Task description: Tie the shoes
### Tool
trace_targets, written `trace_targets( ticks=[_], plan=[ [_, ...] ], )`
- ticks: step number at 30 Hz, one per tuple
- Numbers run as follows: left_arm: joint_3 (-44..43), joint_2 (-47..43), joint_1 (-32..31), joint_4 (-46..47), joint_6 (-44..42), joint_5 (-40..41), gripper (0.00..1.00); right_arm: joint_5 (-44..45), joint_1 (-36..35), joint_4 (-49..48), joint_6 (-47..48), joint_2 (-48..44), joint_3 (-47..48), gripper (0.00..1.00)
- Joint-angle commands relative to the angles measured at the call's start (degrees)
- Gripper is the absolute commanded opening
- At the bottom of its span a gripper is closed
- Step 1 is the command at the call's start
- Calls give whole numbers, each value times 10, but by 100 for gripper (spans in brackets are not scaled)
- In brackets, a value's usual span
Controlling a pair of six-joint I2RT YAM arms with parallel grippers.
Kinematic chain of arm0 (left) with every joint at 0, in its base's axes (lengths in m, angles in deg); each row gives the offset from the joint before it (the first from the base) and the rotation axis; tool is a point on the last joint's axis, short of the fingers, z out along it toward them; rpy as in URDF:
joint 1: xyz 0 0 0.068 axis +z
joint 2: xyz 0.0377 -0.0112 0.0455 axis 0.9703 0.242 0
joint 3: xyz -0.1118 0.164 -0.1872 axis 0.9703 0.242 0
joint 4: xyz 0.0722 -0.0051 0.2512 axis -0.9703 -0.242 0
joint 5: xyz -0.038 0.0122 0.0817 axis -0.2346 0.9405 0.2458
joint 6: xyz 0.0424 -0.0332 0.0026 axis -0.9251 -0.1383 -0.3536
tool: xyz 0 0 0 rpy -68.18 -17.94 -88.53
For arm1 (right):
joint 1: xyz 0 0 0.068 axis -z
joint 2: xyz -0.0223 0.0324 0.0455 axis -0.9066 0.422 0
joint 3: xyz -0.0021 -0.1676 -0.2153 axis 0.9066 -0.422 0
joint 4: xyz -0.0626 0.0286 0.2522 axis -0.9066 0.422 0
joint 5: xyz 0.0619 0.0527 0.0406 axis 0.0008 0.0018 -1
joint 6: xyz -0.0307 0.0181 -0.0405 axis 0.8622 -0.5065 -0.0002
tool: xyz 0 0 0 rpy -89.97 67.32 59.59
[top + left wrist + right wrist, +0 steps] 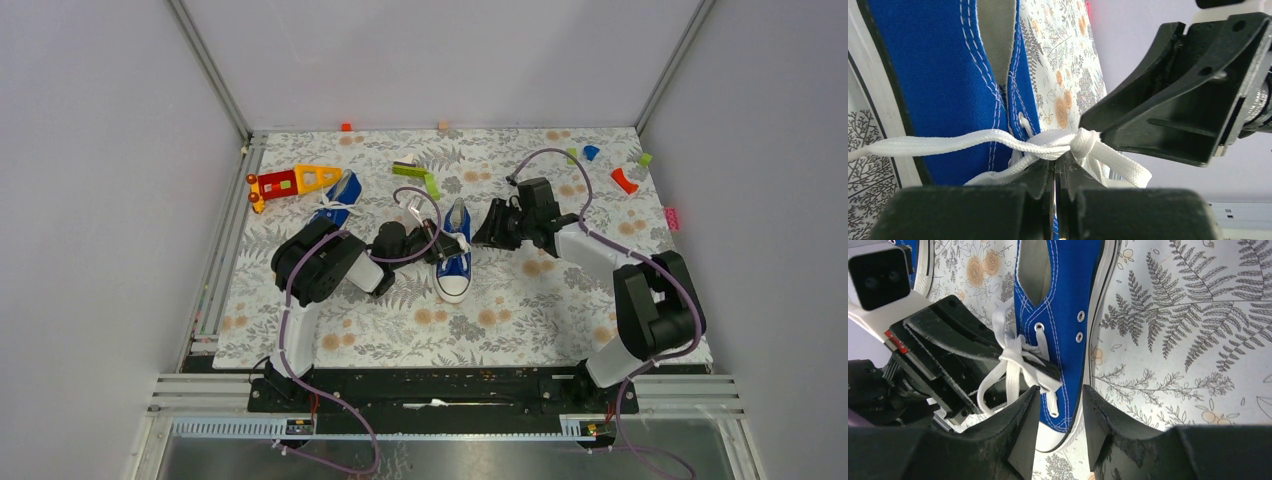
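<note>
Blue canvas sneaker with white toe cap (455, 268): mid-desk (520, 305), toe toward the arms; twin sneaker (341, 196) lies far left. Left gripper (1055, 170) jaws pinch the mid-desk sneaker's white lace (948, 144). Right gripper (1060, 412) jaws are spread, just beside it.

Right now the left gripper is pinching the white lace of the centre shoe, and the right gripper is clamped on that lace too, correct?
Not quite. The left gripper does pinch the white lace of the centre shoe, but the right gripper is open and holds nothing, as the right wrist view shows.

A lab test cell: aluminium frame (210, 68), grey panel walls (440, 60).
</note>
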Motion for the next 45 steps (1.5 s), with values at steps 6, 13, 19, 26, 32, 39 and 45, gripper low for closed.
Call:
trace_targets(
  ticks=[6,13,19,26,32,39,45],
  plan=[
    [-15,8,1,39,3,-17,0,-33,-1,-50,-4,40,9,40],
    [-19,12,1,38,5,-19,0,-49,-8,-56,-5,51,11,39],
    [-23,14,1,36,6,-22,0,-72,-11,-77,-19,65,7,36],
    [-26,16,1,38,6,-24,0,-88,-12,-91,-34,72,7,35],
    [-25,16,1,39,6,-25,0,-95,-15,-93,-46,79,6,31],
    [-27,17,2,40,7,-25,0,-67,-16,-53,-23,62,4,16],
    [-19,12,2,42,6,-22,1,-59,-15,-46,-25,54,10,0]
  ],
)
